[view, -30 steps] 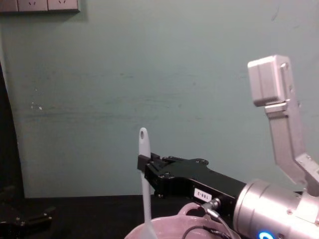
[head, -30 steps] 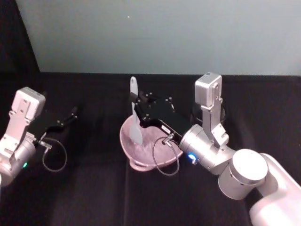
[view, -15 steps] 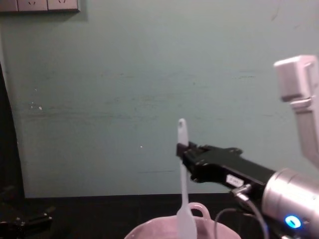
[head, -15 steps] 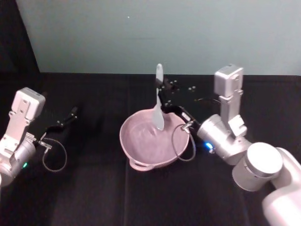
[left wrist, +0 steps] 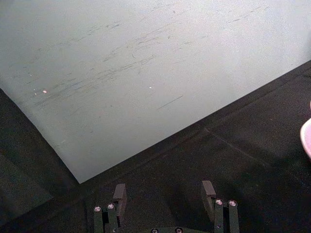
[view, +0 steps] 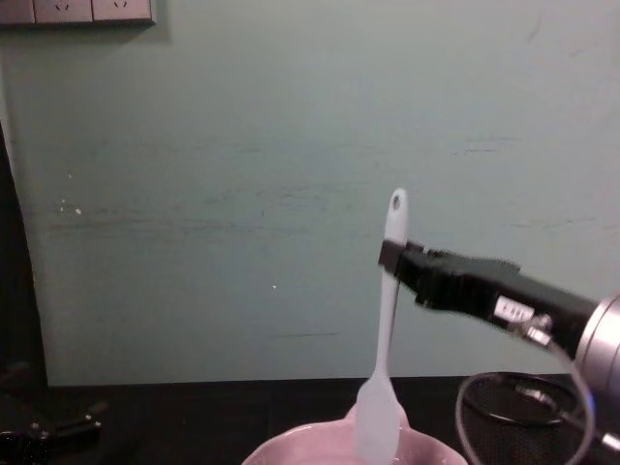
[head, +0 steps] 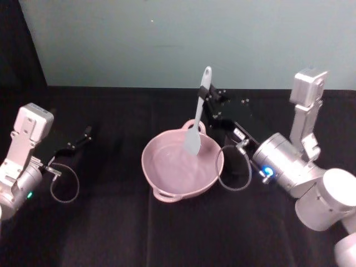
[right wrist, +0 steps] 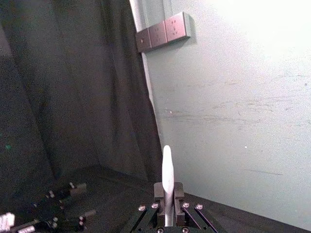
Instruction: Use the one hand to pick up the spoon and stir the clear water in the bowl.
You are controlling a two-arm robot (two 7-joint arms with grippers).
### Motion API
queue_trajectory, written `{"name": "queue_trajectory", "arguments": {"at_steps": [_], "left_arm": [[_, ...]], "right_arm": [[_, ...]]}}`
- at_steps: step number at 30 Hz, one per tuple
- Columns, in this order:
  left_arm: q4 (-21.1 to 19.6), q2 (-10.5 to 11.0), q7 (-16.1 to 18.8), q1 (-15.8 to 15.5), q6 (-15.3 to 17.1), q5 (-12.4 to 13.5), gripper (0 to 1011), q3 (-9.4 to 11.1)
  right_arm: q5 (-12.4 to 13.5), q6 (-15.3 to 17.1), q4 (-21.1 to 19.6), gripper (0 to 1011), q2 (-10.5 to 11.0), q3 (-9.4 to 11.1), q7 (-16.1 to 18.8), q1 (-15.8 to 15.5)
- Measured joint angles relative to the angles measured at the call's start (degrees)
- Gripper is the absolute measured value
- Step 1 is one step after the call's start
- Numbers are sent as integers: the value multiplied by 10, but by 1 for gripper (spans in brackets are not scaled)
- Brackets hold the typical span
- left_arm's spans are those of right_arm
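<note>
In the head view the right gripper [head: 207, 103] is clamped on the handle of the spoon [head: 197, 119]; the scoop hangs above the right part of the bowl [head: 161, 175]; the left gripper [head: 83, 136] hangs still far to the left above the black table [head: 111, 222]. In the chest view the spoon [view: 383, 339] stands almost upright, its scoop at the bowl rim [view: 291, 448]; a black mesh cup [view: 513, 407] stands just right of the bowl. In the left wrist view the left gripper [left wrist: 165, 194] has its fingers apart, holding nothing. In the right wrist view the right gripper [right wrist: 166, 194] is closed on the spoon [right wrist: 166, 170].

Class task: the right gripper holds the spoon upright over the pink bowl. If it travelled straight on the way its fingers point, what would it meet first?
Probably nothing on the table: the right gripper points leftward above the bowl, so the wall likely comes first; depth is unclear.
</note>
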Motion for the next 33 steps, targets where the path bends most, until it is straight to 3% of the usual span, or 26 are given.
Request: {"name": "queue_trajectory", "arguments": {"at_steps": [6, 11, 17, 22, 33], "left_arm": [[0, 0, 0, 0, 0, 0, 1011, 0], [0, 0, 0, 0, 0, 0, 1011, 0], [0, 0, 0, 0, 0, 0, 1011, 0], [0, 0, 0, 0, 0, 0, 1011, 0], [0, 0, 0, 0, 0, 0, 1011, 0]], "right_arm": [[56, 67, -59, 113, 20, 23, -3, -4], [124, 138, -104, 112, 37, 59, -12, -3], [187, 187, -125, 113, 52, 103, -27, -4], [206, 193, -122, 113, 70, 124, -35, -10], [207, 162, -68, 113, 89, 124, -38, -4]]}}
